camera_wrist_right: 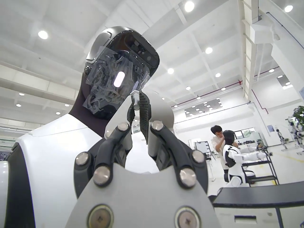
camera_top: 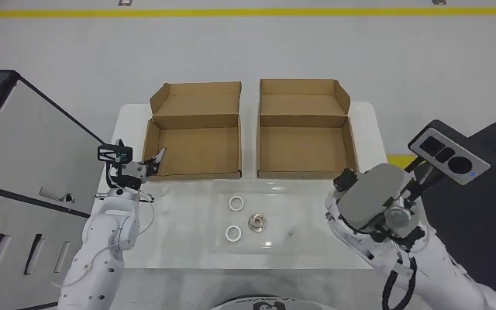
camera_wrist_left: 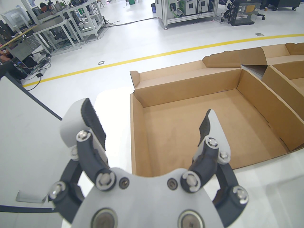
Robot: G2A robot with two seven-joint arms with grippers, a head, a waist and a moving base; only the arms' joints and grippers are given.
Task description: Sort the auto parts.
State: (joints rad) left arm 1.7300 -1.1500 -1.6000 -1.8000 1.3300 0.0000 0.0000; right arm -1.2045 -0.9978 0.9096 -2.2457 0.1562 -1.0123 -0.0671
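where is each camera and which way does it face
Top: above the arms, looking down at table, left box, right box, rings; both arms show.
Left wrist: faces across the left box to the floor; open left gripper shows.
Right wrist: faces up at the ceiling; right gripper shut on a small part.
Shared: top and left wrist, left box and left gripper.

Left box (camera_top: 194, 151) and right box (camera_top: 304, 151) side by side along table (camera_top: 178, 248) far edge. Far ring (camera_top: 236, 203), near ring (camera_top: 232, 232), hub (camera_top: 256, 223), small part (camera_top: 290, 230) mid-table, before them.
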